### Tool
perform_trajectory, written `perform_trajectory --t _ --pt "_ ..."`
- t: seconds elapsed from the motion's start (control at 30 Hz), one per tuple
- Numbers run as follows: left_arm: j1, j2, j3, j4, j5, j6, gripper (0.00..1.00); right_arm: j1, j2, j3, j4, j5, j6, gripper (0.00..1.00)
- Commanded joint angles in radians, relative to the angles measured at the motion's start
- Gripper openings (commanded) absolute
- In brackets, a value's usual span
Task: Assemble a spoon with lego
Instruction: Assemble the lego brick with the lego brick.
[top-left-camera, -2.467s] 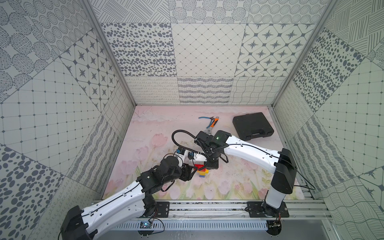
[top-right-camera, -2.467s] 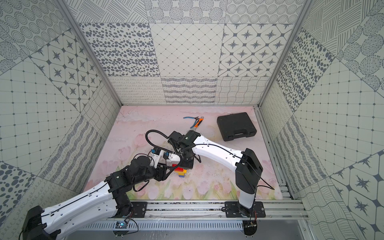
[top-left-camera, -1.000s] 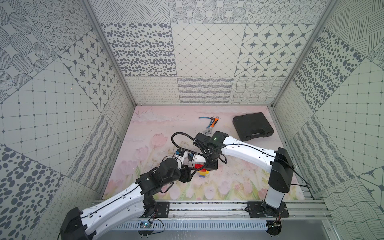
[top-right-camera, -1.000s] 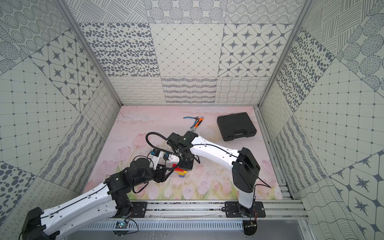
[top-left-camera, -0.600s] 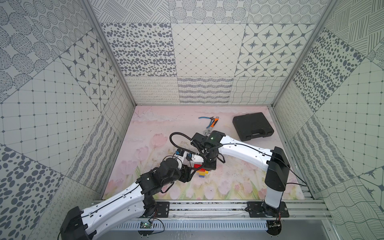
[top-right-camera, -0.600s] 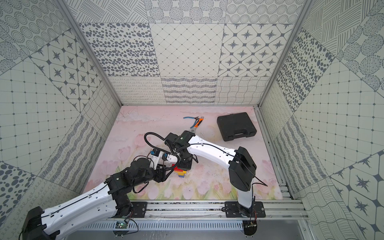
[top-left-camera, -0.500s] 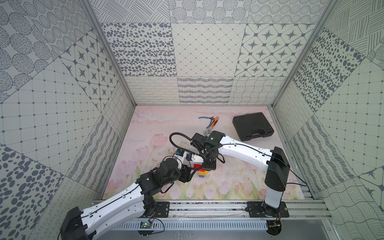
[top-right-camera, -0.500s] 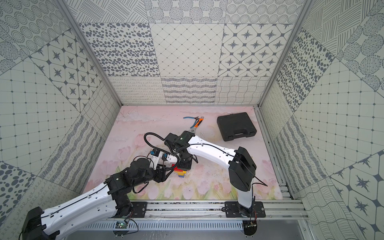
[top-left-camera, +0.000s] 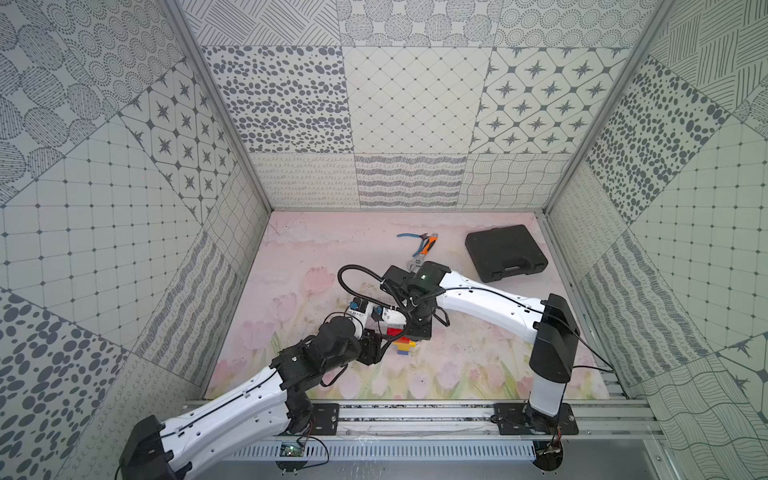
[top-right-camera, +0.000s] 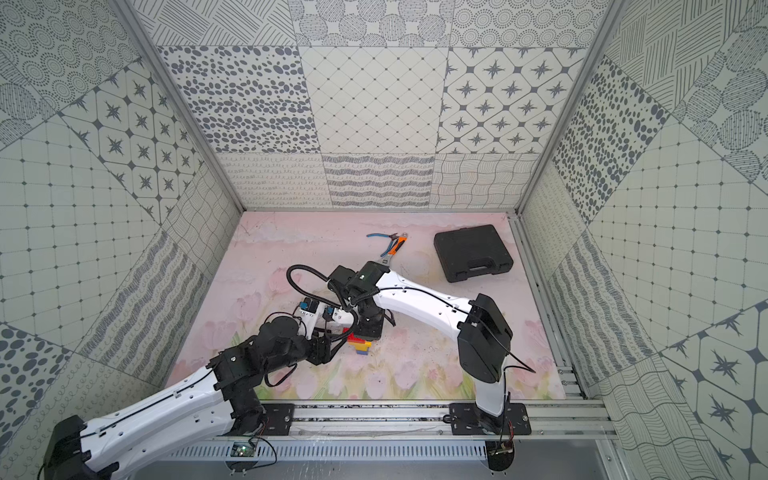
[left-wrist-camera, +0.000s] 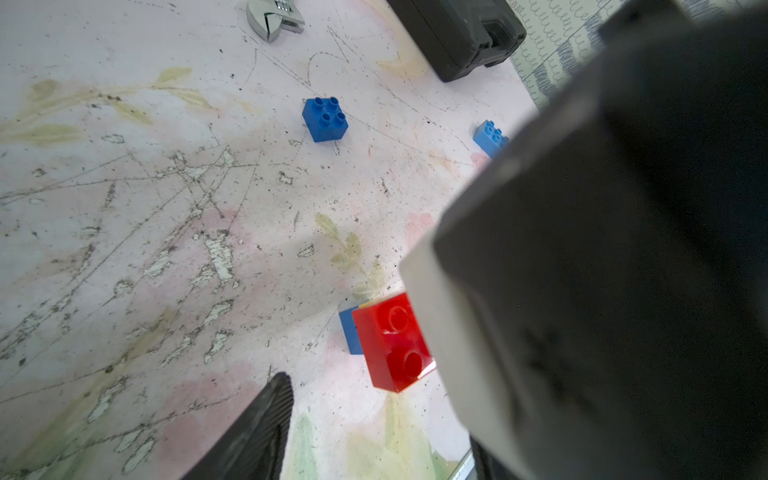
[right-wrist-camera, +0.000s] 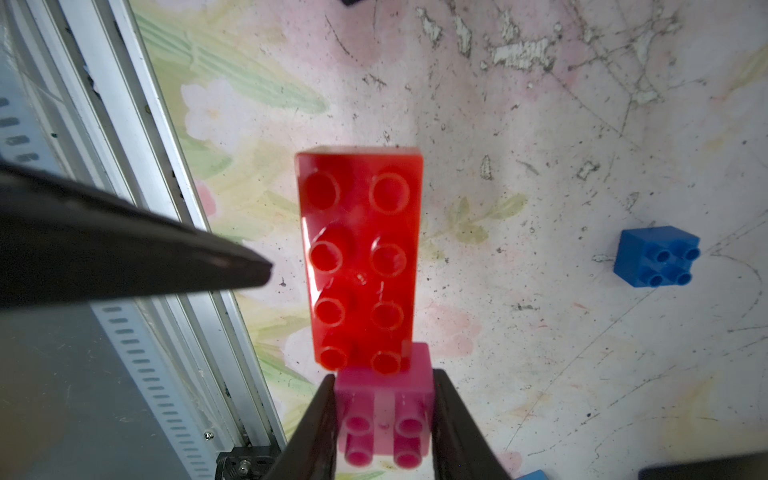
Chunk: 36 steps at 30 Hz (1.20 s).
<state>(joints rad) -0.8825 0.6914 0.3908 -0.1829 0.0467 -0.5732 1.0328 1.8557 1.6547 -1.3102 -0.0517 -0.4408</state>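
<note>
While the left pincer (top-left-camera: 380, 342) gapes empty, the right pincer (right-wrist-camera: 383, 395) clamps a pink brick (right-wrist-camera: 382, 415) — red eight-stud brick (right-wrist-camera: 359, 253) attached.

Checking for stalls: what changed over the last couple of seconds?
The right arm swung slightly left; the right gripper is still shut on the pink brick at the end of the red brick. The left gripper stayed open nearby; case and pliers unmoved.

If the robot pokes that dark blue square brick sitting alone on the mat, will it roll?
Probably not: the dark blue square brick is boxy with flat sides, so it should slide, not roll. It sits squat, studs up, so tipping seems unlikely. Its plastic looks hard, so it likely stays stiff when gripped.
</note>
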Motion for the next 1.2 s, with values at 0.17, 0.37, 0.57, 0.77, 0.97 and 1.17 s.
perform_trajectory --t 0.17,0.37,0.57,0.77,0.97,1.17 --pt "-0.010 -0.003 0.007 0.016 -0.006 0.010 0.68 0.010 -0.003 0.022 -0.018 -0.020 0.017 0.15" --pt "-0.011 -0.008 0.008 0.005 -0.008 0.010 0.68 0.010 0.004 0.026 -0.017 -0.033 0.033 0.16" --pt "-0.012 -0.014 0.008 0.003 -0.010 0.009 0.68 0.011 0.009 0.015 -0.012 -0.047 0.043 0.17" --pt "-0.012 -0.015 0.007 -0.001 -0.009 0.009 0.68 0.009 0.013 0.004 -0.002 -0.050 0.050 0.17" --pt "-0.013 -0.016 0.006 0.000 -0.010 0.010 0.68 0.011 0.027 -0.004 0.004 -0.062 0.056 0.17" --pt "-0.013 -0.015 0.005 0.002 -0.009 0.010 0.68 0.009 0.029 -0.022 0.015 -0.063 0.057 0.17"
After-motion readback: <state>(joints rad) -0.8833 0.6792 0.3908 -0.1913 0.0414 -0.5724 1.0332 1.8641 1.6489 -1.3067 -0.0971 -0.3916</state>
